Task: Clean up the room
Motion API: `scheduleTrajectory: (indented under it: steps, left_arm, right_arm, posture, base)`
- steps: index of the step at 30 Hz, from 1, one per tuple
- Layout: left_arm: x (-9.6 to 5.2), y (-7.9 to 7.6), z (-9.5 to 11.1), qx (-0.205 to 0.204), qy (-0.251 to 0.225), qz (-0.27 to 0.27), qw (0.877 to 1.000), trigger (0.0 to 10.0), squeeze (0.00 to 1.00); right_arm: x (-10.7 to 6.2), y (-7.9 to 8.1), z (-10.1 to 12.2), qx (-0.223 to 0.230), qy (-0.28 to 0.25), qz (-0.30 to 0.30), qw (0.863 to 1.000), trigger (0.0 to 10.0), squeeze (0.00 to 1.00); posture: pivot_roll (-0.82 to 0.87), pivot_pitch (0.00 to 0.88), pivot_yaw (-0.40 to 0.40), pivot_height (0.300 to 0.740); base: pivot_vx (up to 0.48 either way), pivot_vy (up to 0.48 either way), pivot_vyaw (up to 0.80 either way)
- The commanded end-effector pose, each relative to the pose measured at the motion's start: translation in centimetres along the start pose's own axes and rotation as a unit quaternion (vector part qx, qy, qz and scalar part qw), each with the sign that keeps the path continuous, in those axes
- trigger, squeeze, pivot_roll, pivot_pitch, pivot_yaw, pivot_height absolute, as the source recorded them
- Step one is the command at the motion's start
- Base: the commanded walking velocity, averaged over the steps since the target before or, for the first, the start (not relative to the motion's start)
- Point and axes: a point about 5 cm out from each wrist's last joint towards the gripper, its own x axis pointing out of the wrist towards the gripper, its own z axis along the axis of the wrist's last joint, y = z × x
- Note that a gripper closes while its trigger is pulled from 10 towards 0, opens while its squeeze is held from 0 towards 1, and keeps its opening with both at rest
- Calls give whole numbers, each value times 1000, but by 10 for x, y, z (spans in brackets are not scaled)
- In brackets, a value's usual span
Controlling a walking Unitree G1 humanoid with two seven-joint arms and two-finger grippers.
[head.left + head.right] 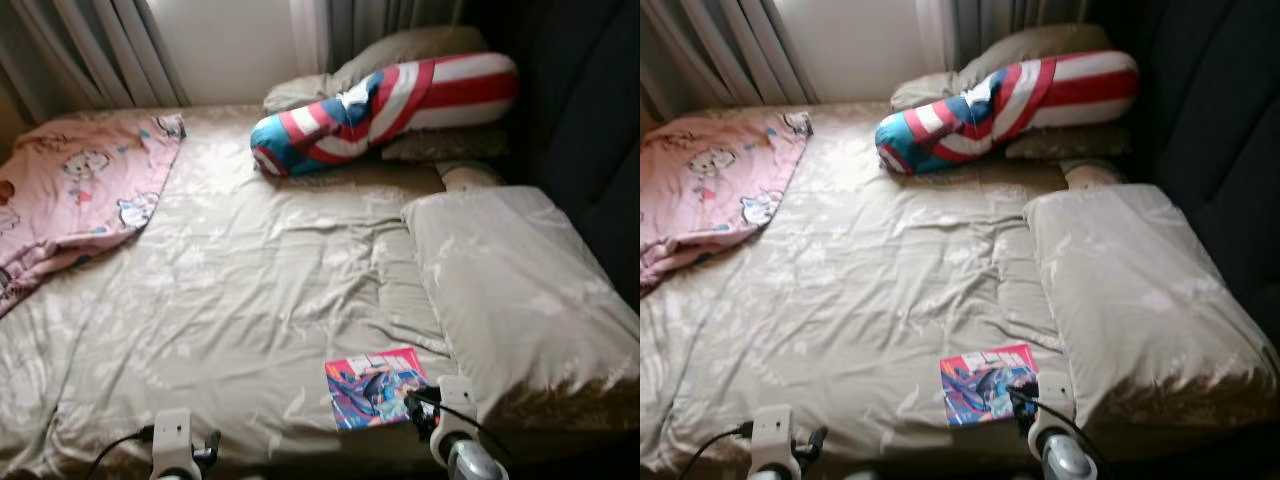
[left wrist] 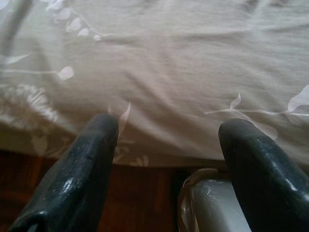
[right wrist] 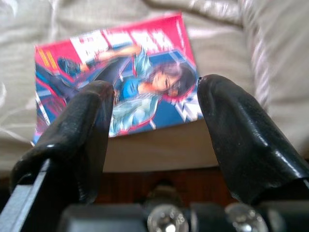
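Beige rumpled bedsheet [image 1: 250, 290] under comic book [image 1: 375, 386]

Daylight from the far window; soft, low-resolution pictures.

Light enters between the curtains [image 1: 95, 45] behind the bed [image 1: 230, 290] and falls toward the camera, leaving the sheet evenly lit with faint shadows in its creases. The window area is a dull pale grey. The right side of both eye views drops into deep shadow, and the near edge of the bed darkens. Both eye views are slightly soft throughout. In the wrist views the black fingers [image 3: 84, 130] are out of focus and carry small glare spots; the magazine [image 3: 120, 77] is blurred, and the floor below is dark.
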Motion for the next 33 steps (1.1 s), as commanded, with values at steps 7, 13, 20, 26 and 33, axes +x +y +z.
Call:
scheduleTrajectory:
  steps: [7,13,20,26,33]
  left_arm:
    - [-7,8,-26,-3,71,20,997,10000,0]
    - [-7,2,-27,-1,77,9,997,10000,0]
    - [-4,-3,-23,3,75,2,997,10000,0]
    - [-3,-4,-22,1,79,2,997,10000,0]
    - [-2,-6,-22,2,83,3,997,10000,0]
  right_arm:
    - [-6,-14,-18,7,46,-27,999,10000,0]
    - [-19,-38,-39,46,85,-77,992,10000,0]
    - [-27,-40,-55,46,115,-77,989,10000,0]
    - [-27,-39,-54,38,104,-75,991,10000,0]
    - [-26,-37,-54,36,106,-70,991,10000,0]
  posture:
    - [-58,0,14,740]
    - [-61,0,16,740]
    - [-70,0,17,740]
    - [-67,0,16,740]
    - [-61,14,16,740]
  base:
    - [0,0,0]
    - [0,0,0]
    - [0,0,0]
    - [0,0,267]
    - [0,0,800]
